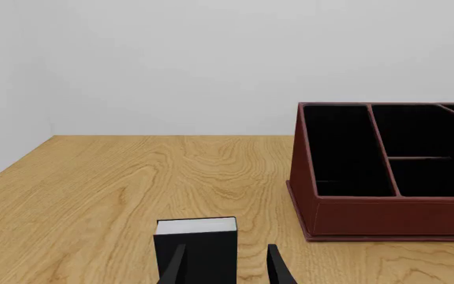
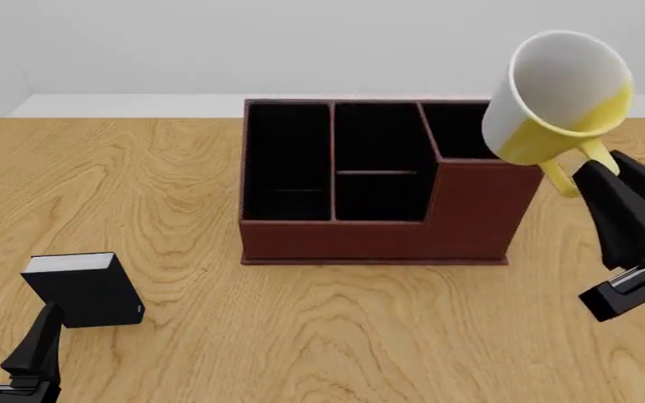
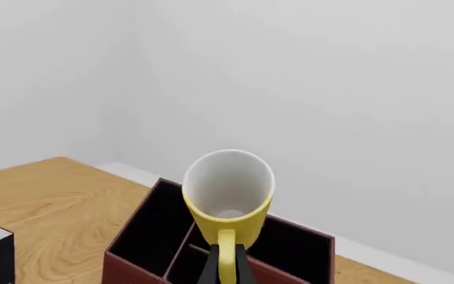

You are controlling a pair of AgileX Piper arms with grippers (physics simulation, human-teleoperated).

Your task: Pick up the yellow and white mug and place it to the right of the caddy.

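Note:
The yellow and white mug (image 2: 558, 96) hangs in the air, tilted, its white inside facing the front camera. It sits above the right end of the caddy (image 2: 373, 239). My right gripper (image 2: 586, 175) is shut on the mug's yellow loop handle from below. In the right wrist view the mug (image 3: 227, 189) fills the middle, with the gripper (image 3: 227, 269) pinching its handle and the caddy (image 3: 144, 239) underneath. The caddy (image 1: 385, 213) is a reddish-brown box with black compartments. My left gripper (image 2: 3, 336) rests low at the front left, open and holding nothing.
A small black book (image 2: 85, 290) stands just ahead of the left gripper's fingers; in the left wrist view the book (image 1: 195, 239) sits close beyond the fingertips. Bare wooden table (image 2: 591, 353) lies to the right of the caddy. A white wall backs the table.

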